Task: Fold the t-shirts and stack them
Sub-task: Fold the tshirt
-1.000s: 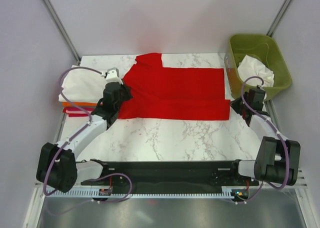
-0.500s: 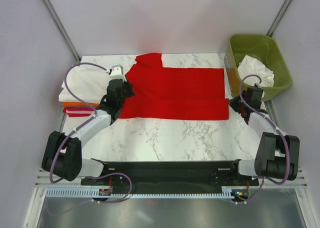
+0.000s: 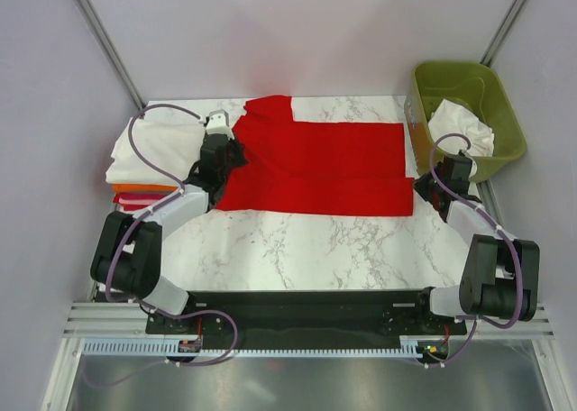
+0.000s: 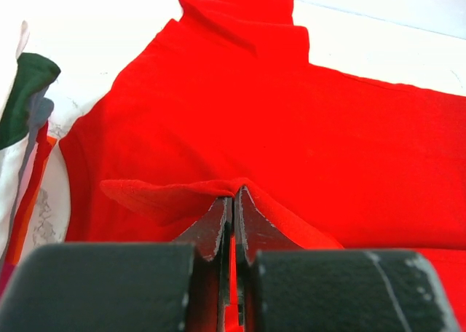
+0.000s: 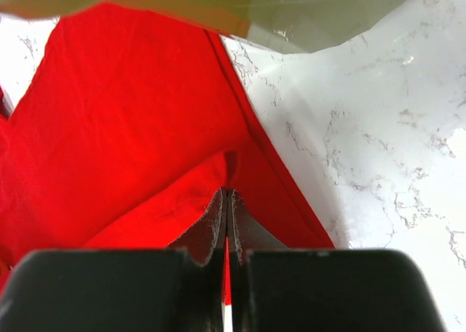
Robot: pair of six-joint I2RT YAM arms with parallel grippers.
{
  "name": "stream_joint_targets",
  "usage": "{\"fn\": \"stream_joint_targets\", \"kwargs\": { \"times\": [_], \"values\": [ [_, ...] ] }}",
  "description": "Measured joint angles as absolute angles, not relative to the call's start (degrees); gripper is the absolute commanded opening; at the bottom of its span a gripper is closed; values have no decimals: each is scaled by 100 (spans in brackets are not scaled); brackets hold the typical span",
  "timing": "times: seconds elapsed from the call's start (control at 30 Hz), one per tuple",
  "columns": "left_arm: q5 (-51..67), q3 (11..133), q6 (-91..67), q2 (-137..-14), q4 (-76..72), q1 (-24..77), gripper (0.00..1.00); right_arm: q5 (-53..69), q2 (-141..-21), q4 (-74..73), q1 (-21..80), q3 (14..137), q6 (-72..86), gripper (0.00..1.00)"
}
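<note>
From the top view, over the last 1 second the left hand (image 3: 230, 156) has swung away from the arm bases and a little toward the middle. It has drawn the left edge of the red t-shirt (image 3: 315, 163) with it. The right hand (image 3: 422, 189) has barely shifted, only edging farther from the bases at the shirt's right end. The shirt lies spread as a wide band across the far half of the desk (image 3: 315, 244). It sits between the stack (image 3: 153, 150) of folded shirts on the left and the green bin (image 3: 512, 133) on the right. In the bin 1 white t-shirt (image 3: 464, 127) waits.

In the left wrist view, the 2 fingers (image 4: 215, 226) are pressed together on a raised ridge of red cloth. That hand is gripping the shirt, whose edge is lifted just off the layer below. The coloured edges of the stack show at the far left.

In the right wrist view, the fingers (image 5: 207, 234) are likewise clamped on a pinched peak of red fabric near the shirt's corner. The bin's wall is just beyond and bare marble lies to the right.

We judge that both ends are now secured and the left one is starting to travel, so a fold of this shirt is under way. Stacking it, and the white shirt, is not yet done.
</note>
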State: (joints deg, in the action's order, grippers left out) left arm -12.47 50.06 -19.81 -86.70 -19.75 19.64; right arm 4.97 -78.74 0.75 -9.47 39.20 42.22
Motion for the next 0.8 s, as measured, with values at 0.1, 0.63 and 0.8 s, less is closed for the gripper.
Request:
{"fn": "stream_joint_targets", "kwargs": {
  "times": [0.1,0.63,0.8],
  "values": [
    [-1234,5089,-1973,-8809,-2010,1955,28,412,-7883,62,-947,3975,4244,47],
    [-1009,5459,-1691,-8311,-1354,2045,77,-93,-6508,-14,-648,3535,4230,47],
    [-991,5216,-2091,-7439,-886,2117,68,-211,-5913,-1,-580,2805,4499,42]
  ]
}}
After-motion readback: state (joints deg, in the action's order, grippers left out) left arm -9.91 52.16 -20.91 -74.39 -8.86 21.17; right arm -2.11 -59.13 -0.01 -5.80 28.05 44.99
